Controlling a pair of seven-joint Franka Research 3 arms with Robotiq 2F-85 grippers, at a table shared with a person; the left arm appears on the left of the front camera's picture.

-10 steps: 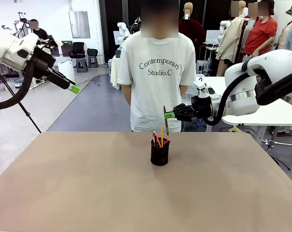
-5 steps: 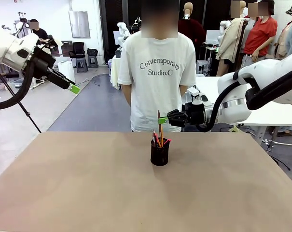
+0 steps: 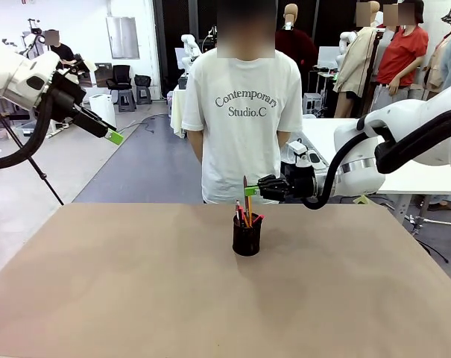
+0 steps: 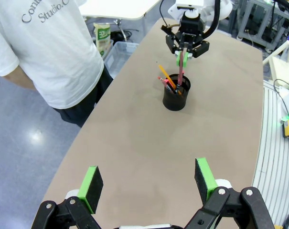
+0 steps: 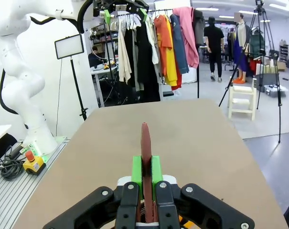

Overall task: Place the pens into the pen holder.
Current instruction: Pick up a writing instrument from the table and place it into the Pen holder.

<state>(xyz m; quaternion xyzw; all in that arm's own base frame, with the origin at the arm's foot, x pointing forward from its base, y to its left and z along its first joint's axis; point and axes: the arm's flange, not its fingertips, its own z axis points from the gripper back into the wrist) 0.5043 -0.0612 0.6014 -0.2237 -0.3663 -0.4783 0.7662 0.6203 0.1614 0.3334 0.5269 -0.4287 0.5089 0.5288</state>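
Front view: right pincer (image 3: 249,190) clenched on the reddish-brown pen (image 3: 245,195), directly above the pen holder (image 3: 247,236) at mid-tabletop (image 3: 136,283).
Pen handling: judged light, stiff and smooth — a pinch near mid-shaft, as here, should keep it from swinging.
Long axis: near vertical; lower end enters the cup's mouth.
Holder contents: yellow-orange pencil (image 4: 166,78) and black pen (image 4: 167,84) lean inside.
Left pincer (image 4: 149,178): released, jaws wide — raised well apart from the holder.

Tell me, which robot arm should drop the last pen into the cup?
The right one. Its gripper is shut on the reddish-brown pen, right over the pen holder. The left gripper is open, high and far off.
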